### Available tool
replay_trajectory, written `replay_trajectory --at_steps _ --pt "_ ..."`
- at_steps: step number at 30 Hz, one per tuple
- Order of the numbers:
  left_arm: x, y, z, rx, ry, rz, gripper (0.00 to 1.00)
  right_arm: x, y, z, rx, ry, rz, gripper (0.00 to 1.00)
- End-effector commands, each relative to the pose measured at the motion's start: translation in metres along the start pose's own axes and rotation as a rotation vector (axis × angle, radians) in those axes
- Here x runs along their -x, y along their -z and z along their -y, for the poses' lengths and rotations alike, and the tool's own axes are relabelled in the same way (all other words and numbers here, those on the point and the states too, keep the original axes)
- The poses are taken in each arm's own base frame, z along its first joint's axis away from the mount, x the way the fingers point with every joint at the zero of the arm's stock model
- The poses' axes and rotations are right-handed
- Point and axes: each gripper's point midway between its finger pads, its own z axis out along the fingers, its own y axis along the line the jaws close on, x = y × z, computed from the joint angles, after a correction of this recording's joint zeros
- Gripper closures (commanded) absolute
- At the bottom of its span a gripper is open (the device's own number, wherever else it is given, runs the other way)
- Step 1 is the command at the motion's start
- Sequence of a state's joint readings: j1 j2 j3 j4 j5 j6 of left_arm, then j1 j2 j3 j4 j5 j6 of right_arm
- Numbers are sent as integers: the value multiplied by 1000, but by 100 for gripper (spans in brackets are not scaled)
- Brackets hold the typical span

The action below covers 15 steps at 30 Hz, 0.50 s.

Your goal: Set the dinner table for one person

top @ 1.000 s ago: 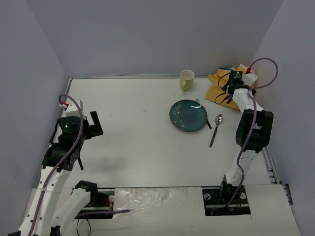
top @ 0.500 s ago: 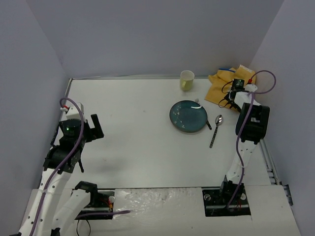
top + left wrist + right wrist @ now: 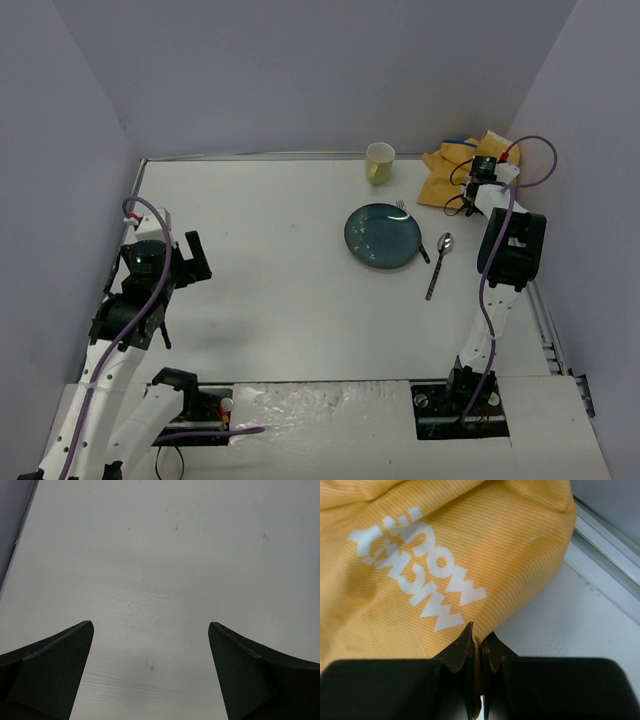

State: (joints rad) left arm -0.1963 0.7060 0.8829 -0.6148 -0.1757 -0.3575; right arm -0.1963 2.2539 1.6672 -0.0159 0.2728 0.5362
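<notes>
The dinner table (image 3: 280,230) is a big white top with a thin metal rim. An orange-yellow cloth mat (image 3: 438,185) with white print lies crumpled at its far right corner. My right gripper (image 3: 462,200) is shut on the mat's near edge; in the right wrist view the black jaws (image 3: 478,634) pinch a fold of the mat (image 3: 420,555). A dark teal plate (image 3: 383,235) sits right of centre, a fork (image 3: 403,208) partly under its far edge, a spoon (image 3: 438,262) to its right, a pale yellow cup (image 3: 379,161) behind. My left gripper (image 3: 178,245) hangs open at the left, over bare table (image 3: 160,555).
The table's metal rim (image 3: 605,545) runs just right of the mat, with the grey wall close behind it. Grey walls enclose the table on the left, back and right. Both arm bases stand at the near edge.
The right gripper has closed on the mat's edge, and its arm has folded, bringing the wrist lower. The left arm has barely shifted and stays open.
</notes>
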Motion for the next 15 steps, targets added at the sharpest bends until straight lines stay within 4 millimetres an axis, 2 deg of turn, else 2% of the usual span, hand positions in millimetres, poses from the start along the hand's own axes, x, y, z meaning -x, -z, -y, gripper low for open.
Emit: replay_trajectory --at_steps 1,3,4,6,8,10,12,15 --pt "28 -1 9 -27 25 83 3 114 94 -58 139 19 295 100" --pt "32 0 11 -35 25 90 3 145 136 -66 140 20 395 100" --pt "34 1 12 -40 26 93 3 149 144 -69 134 28 418 100" --pt "39 4 14 -50 26 99 3 182 205 -72 147 1 539 100" --pt "42 7 15 -59 27 103 3 194 244 -71 153 -18 616 100" --pt "46 10 16 -64 28 111 3 197 271 -74 178 -43 668 100" --pt "50 14 15 -61 26 118 3 203 314 -72 244 -79 728 100" --pt "55 17 15 -62 23 129 3 195 362 -80 341 -78 781 100"
